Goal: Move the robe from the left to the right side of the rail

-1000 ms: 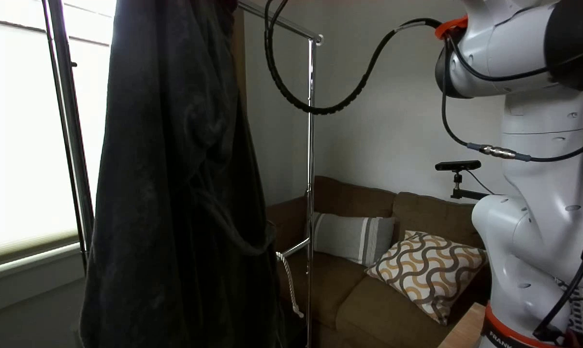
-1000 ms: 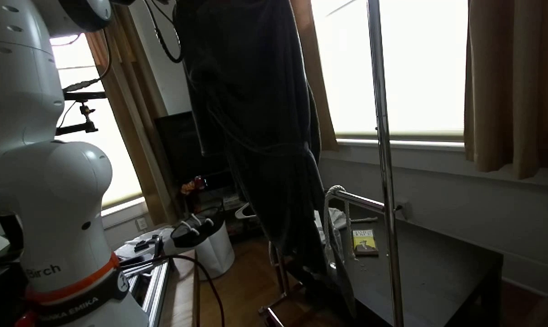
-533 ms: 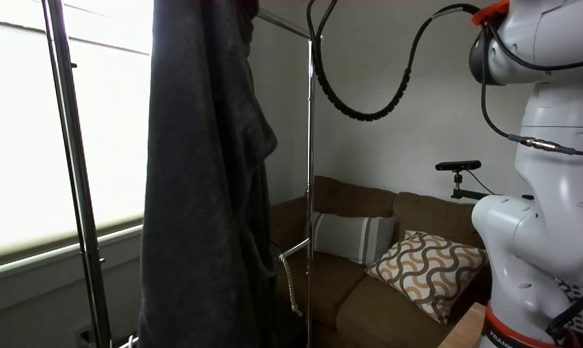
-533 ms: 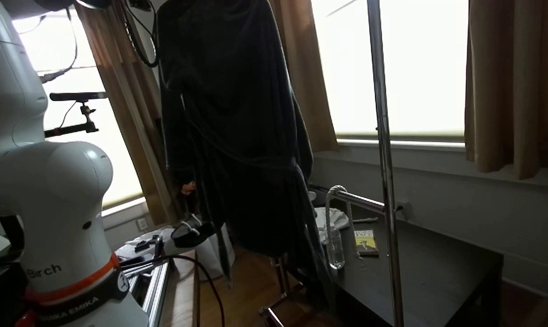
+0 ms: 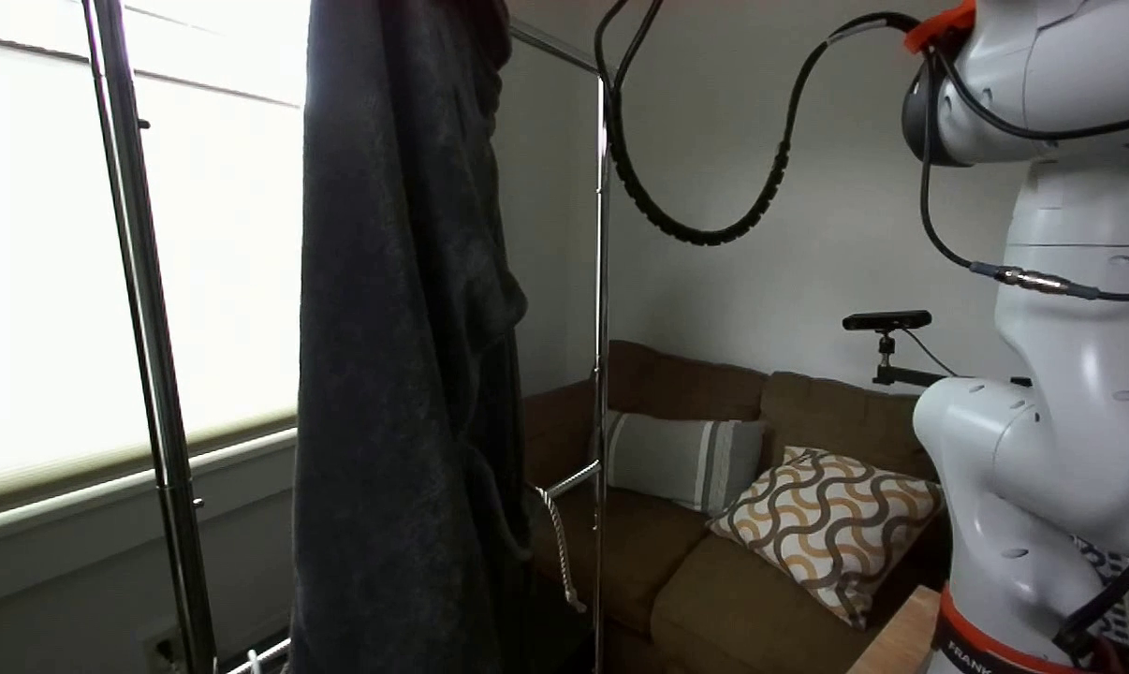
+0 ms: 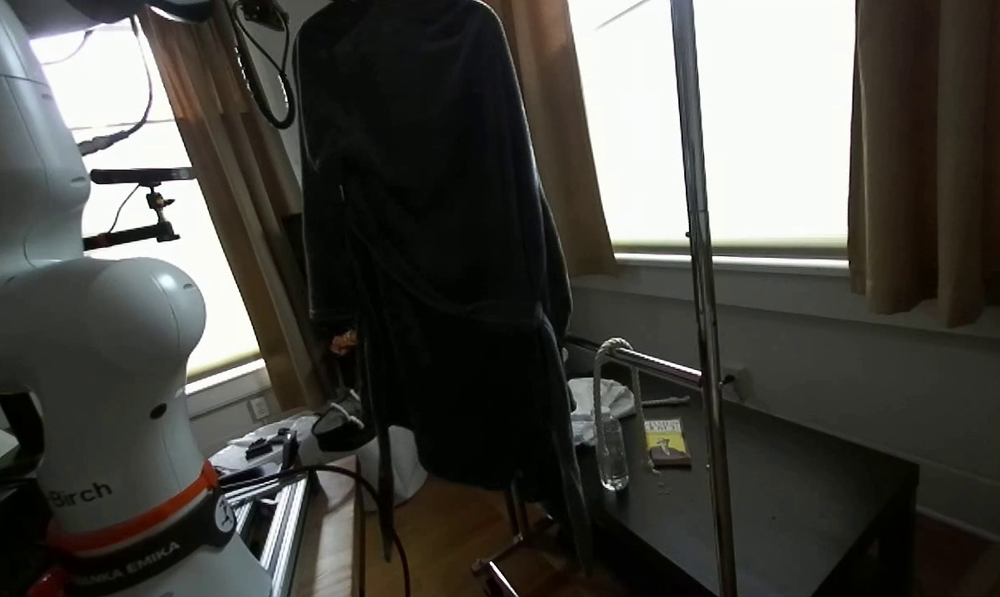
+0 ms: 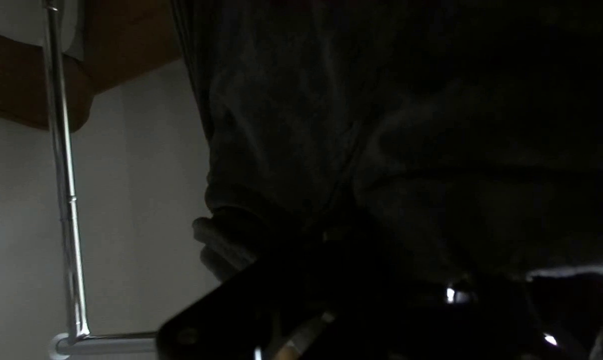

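In an exterior view the robe (image 6: pixel 442 215) is seen by the left edge of the table (image 6: pixel 765 481); how wide the gripper (image 7: pixel 326 260) is cannot be told; slow, level carrying along the rail (image 5: pixel 555 47) is advised

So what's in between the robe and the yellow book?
In an exterior view, between the robe and the book you see a bottle, a rope and something white I can't name.

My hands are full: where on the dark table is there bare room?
In an exterior view, the dark table looks bare between its right edge and the chrome upright. Left of the upright it's crowded: yellow book, clear bottle, white bundle; the robe hides anything beyond.
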You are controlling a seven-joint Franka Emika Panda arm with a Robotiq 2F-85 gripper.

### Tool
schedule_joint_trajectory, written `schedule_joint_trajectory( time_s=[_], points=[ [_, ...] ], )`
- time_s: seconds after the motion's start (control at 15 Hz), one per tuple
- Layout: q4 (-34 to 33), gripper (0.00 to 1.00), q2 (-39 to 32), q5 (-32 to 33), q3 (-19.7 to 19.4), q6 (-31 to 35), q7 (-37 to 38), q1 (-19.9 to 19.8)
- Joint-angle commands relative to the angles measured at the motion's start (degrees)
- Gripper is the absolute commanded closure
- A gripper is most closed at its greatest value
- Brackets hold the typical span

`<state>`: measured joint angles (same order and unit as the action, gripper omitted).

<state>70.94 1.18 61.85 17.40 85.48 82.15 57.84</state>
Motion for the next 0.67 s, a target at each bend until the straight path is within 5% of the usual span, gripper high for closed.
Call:
schedule_joint_trajectory(
  time_s=[0.0,0.4,0.47,0.6],
  points=[
    [4.55,0.97,7.69,-0.22,0.43,-5.21,-2.48,0.40],
    [8.45,0.97,17.35,-6.01,-2.68,-12.65,-7.54,-0.46],
    [9.35,0.97,19.20,-8.05,-0.34,-11.60,-9.74,-5.87],
    [9.96,0.97,22.01,-11.63,-2.27,-10.71,-16.23,-9.29]
  ],
)
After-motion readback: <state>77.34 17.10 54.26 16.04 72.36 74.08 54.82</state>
